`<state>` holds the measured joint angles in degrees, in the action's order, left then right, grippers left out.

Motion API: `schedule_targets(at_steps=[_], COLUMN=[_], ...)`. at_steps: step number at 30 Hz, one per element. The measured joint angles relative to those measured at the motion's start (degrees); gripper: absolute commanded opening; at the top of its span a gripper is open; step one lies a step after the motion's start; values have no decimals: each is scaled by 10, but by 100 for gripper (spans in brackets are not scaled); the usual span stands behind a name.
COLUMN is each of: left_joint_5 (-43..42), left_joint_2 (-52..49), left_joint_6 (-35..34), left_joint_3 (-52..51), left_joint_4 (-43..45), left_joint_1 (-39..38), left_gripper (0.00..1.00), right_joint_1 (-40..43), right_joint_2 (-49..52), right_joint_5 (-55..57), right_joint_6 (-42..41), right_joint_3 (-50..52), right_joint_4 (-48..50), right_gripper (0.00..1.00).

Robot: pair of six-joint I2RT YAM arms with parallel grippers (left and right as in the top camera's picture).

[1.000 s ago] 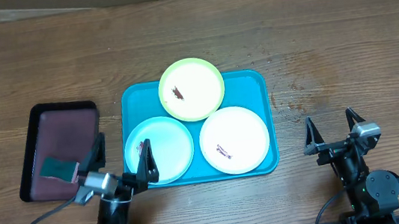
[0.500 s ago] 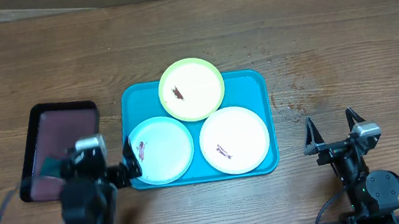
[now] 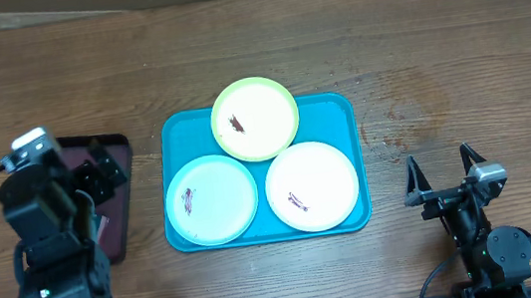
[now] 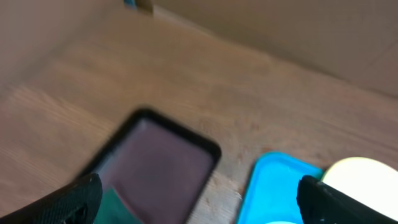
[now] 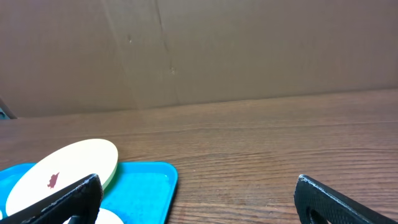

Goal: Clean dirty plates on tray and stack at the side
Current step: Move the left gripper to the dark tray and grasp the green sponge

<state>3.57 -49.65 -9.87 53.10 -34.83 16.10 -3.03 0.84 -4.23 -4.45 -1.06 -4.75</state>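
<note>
- Over the maroon tray (image 4: 161,155), left of the cyan tray (image 3: 338,111), my left pincer (image 4: 199,185) hangs wide open, gripping nothing.
- The step, I judge, is fetching the green pad (image 4: 118,205); next I must lower and close on it.
- The plates (image 3: 266,109) lie smeared in the cyan tray, none stacked.
- My right pincer (image 3: 438,157) sits open and empty.

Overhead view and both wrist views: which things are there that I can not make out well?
Small black-rimmed maroon tray: overhead, the left arm covers much of it and its contents.
Dark green thing on that tray: left wrist view, blurred and cut by the bottom edge; unidentifiable.
White round plastic plate: right wrist view, only a sliver above the bottom edge; its smear is out of frame.
</note>
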Motion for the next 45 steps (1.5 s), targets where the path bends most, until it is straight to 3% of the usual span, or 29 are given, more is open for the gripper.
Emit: schedule_targets(at_steps=[5,8,12,18,27,31,36,38,40,45], left_joint_5=[-83,-36,38,22,-15,-32,-29,-19,-6,27], left_joint_2=[-38,-62,-102,-200,-348,-367,-368,-368,-369,-369], left_joint_6=[-51,-100,-228,-322,-333,-320,-309,-311,-318,-348], left_joint_3=[0,0,0,0,0,0,0,0,0,0], left_joint_4=[-63,-98,-157,-149,-88,-52,-51,-65,-78,-78], left_joint_1=[17,23,78,153,163,163,163,163,163,163], left_gripper=[100,100,100,100,96,80,72,74,85,92], right_joint_1=[0,0,0,0,0,0,0,0,0,0], right_joint_2=[0,0,0,0,0,0,0,0,0,0], right_joint_5=[0,0,0,0,0,0,0,0,0,0], right_joint_6=[0,0,0,0,0,0,0,0,0,0], right_joint_3=[0,0,0,0,0,0,0,0,0,0], right_joint_4=[0,0,0,0,0,0,0,0,0,0], right_gripper=[100,100,100,100,100,100,100,100,100,100])
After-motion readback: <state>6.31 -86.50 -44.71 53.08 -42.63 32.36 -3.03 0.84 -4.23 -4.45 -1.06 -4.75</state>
